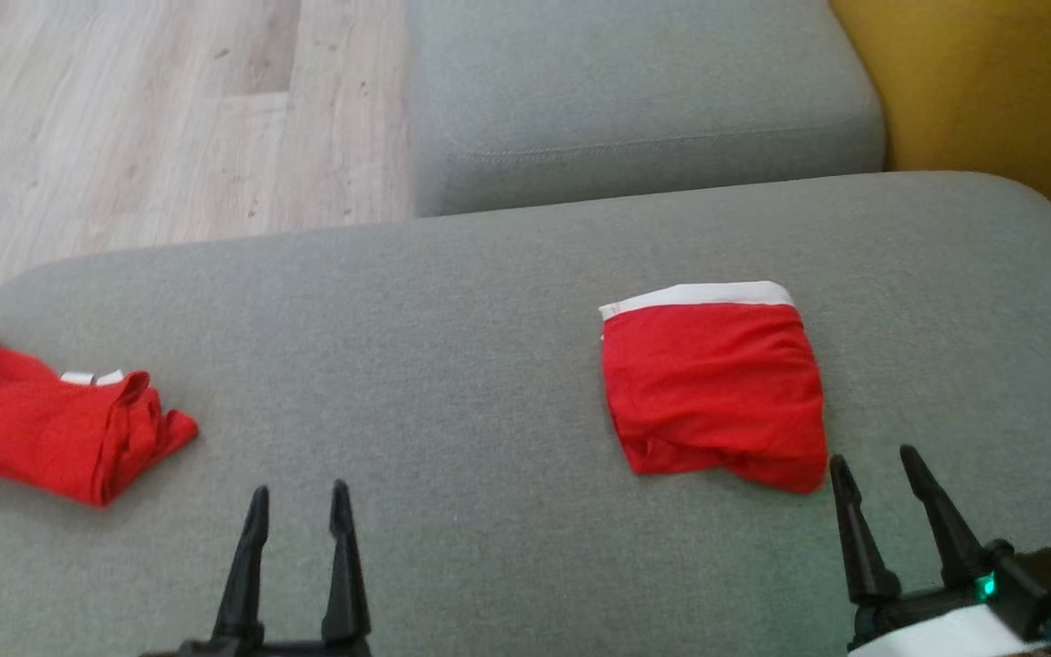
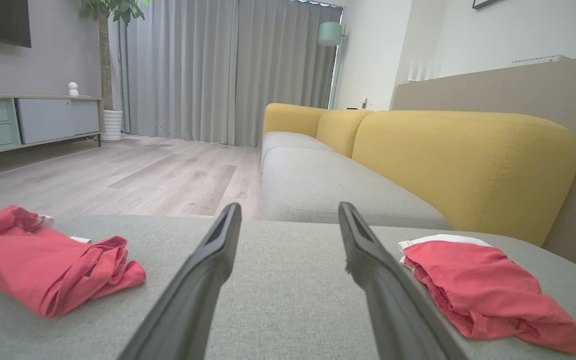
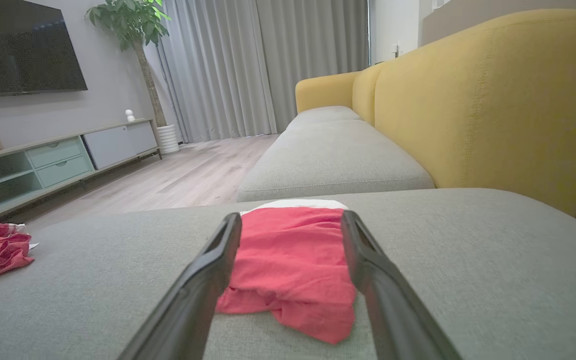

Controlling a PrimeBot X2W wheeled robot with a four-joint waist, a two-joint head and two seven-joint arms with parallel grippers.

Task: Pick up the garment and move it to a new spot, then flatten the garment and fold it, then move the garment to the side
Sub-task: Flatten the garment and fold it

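Grey sofa seat is the soft top where all the things lie. Behind it are a yellow sofa back and a wood floor.

I count two red clothes. The folded red garment lies flat on the right part of the seat, with a white band along its far edge. The crumpled red garment lies in a heap well apart from it, far to the left. Its left side is cut off by the edge of the head view. It has a little white tag, and any words on the tag are too small to read.

I count two grippers, and each has two dark fingers. The left gripper has its fingers spread wide over bare seat and holds nothing. The right gripper also has its fingers spread wide and holds nothing. It sits just beside the near right corner of the folded red garment. I cannot tell if a fingertip touches the cloth. The bottoms of both grippers are cut off.

Farther back in the room are grey curtains, one tall plant, one long cabinet and a dark TV cut off at the top and left.
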